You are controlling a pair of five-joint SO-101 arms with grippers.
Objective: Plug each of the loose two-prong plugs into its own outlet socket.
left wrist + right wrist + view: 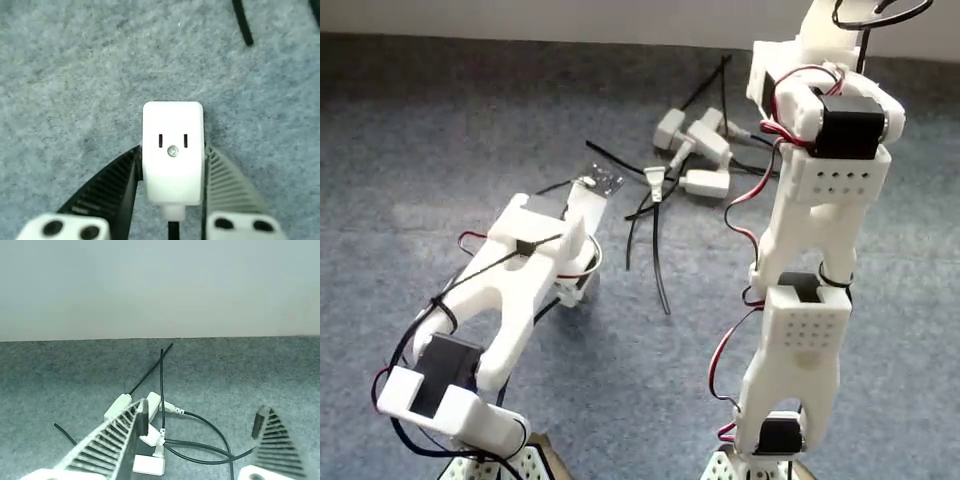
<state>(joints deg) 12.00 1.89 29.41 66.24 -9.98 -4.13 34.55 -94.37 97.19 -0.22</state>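
Smooth white boxy outlet socket (172,125) pinched in left gripper (172,152), ribbed fingers (110,440) of right gripper (202,412) spread, blocky white plugs (708,183) on black cords (657,265) near fuzzy grey table (440,130) far edge.

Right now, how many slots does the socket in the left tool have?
2. On the face of the socket in the left tool: one slot and another, side by side near the centre screw. None seems hidden.

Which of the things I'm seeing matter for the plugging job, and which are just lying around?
Job:
outlet socket, in the left gripper
heap of white plugs and sockets
right gripper, open

Lying about:
loose black cord strands
grey carpeted table
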